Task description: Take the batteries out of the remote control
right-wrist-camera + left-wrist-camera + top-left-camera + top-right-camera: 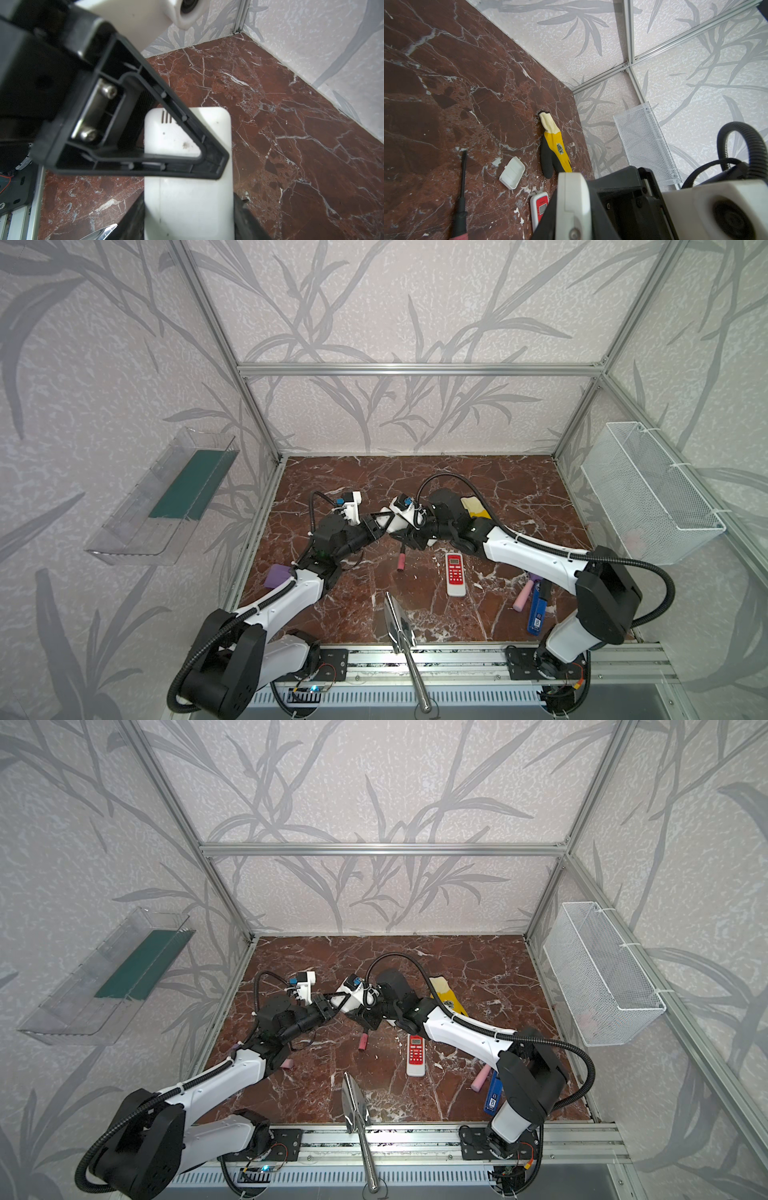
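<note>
Beyond a red remote (456,574) near centre, the right gripper (189,218) had its jaws closed on the sides of a white remote (207,128), clear of the table (519,489). The left gripper (380,526) straddled its end, grip unclear. A battery cover (512,175) lay loose beside them. The batteries were unseen, presumably still inside.

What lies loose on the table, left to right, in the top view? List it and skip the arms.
Purple block → screwdriver → red-and-white remote → pink foam cylinder → blue tool. Left out: the glove and the metal scoop, since each overlaps a neighbour in the order.
</note>
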`<state>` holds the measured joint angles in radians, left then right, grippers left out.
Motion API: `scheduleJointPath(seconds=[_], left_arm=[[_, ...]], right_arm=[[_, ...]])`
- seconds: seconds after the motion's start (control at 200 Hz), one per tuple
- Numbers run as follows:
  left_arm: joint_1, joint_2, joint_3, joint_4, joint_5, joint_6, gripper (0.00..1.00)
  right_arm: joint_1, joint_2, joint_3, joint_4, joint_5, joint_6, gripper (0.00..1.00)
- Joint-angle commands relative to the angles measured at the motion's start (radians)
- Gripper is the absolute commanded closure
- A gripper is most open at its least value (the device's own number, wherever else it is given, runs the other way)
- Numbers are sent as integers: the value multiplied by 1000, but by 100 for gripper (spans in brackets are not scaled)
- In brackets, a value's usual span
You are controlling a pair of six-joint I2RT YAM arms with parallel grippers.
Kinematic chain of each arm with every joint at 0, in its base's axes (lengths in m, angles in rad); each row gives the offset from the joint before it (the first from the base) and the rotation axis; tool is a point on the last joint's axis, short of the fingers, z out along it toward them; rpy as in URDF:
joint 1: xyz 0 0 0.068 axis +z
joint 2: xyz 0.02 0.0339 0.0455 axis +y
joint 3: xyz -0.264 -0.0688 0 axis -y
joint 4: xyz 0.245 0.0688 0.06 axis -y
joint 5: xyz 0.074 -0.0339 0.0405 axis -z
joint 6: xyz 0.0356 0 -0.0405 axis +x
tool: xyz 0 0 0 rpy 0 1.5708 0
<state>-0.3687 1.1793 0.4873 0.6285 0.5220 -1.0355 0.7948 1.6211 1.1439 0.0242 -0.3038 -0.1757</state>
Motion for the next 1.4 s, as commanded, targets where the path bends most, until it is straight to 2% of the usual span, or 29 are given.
scheduleJointPath(seconds=[0.0,0.1,0.155,0.225,0.485,0.825,1.03,1.4], left_arm=[[15,-8,13,-21,4,21,50],[36,-23,25,-97,-8,37,16],[47,-36,34,-147,-18,53,8],[61,-57,53,-233,-37,86,3],[85,-133,124,-508,-136,225,2],[88,-121,121,-499,-140,219,3],[88,-132,112,-501,-149,219,3],[90,-139,102,-496,-158,222,3]], right_arm=[[-6,-10,7,-49,23,-39,52],[-6,-28,-16,-104,27,-67,52],[-6,-42,-38,-121,28,-71,52],[-6,-62,-73,-140,33,-68,52],[1,-148,-237,-194,56,44,52],[38,-119,-376,-130,62,182,52],[43,-73,-355,-176,100,175,52],[62,58,-212,-253,107,61,51]])
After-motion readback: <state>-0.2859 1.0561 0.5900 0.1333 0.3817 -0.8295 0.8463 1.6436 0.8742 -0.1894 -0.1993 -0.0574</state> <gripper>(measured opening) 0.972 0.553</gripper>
